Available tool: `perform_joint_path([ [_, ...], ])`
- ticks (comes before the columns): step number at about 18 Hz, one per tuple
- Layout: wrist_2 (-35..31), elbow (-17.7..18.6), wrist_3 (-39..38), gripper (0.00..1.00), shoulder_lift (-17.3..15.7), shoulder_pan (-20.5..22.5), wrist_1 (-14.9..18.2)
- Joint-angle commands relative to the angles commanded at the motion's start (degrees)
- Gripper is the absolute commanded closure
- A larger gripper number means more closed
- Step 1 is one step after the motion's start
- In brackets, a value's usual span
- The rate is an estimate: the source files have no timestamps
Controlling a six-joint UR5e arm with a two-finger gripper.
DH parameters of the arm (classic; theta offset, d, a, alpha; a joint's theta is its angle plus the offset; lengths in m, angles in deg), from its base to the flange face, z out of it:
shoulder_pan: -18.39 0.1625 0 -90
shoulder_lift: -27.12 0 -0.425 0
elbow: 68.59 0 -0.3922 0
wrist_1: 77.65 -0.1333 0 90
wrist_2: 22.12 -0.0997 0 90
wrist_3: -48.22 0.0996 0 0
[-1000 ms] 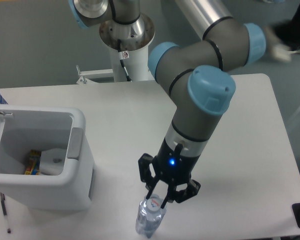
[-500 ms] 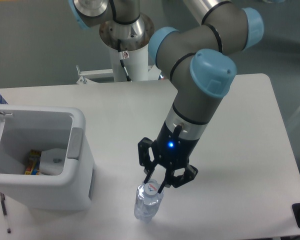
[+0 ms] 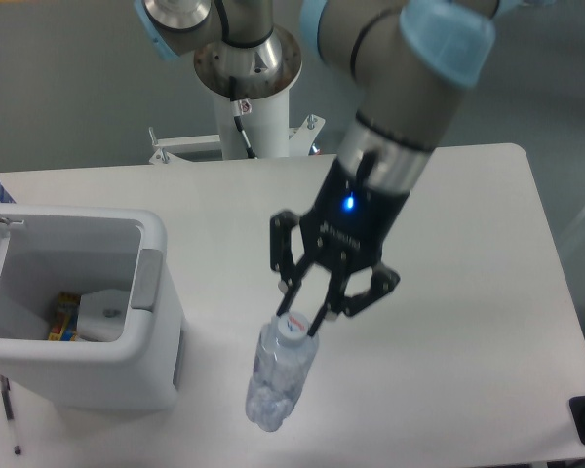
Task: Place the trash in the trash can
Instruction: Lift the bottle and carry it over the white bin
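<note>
Up off the table comes the clear water bottle (image 3: 276, 375), which a second ago hung lower over the white tabletop (image 3: 468, 283), already in the gripper; now the gripper (image 3: 301, 323) has risen with it, and the bottle looks bigger and hangs at a slight tilt, base swinging down and to the left. Its two black fingers are clenched on the neck just below the cap, so the pick seems to have worked, and I'd judge that what remains is the carry across to the trash can (image 3: 156, 292), which stands close by on the left with its mouth open. That bin is smooth white plastic with rounded corners, a thick rim and a grey panel on the side facing the arm. Inside lies a flat white packet (image 3: 105, 314) beside some colourful wrappers (image 3: 62, 317), so I take one of the two pieces to be in already. Thin, crinkly and bluish-clear, the bottle looks light enough to swing in so narrow a pinch.
</note>
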Motion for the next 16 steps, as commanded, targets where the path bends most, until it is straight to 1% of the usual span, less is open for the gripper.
perform_joint_path([
  [2,2.46,0.00,-0.17,1.00,-1.76,0.00,0.00],
  [4,5.18,0.00,-2.36,1.00,-3.34,0.00,0.00],
  [10,9.06,0.26,-4.65,1.00,-7.30,-0.79,0.09],
  [14,9.94,0.17,-5.62,1.00,-9.58,-3.33,0.09],
  [16,10.82,0.17,-6.50,1.00,-10.20,-4.21,0.09],
])
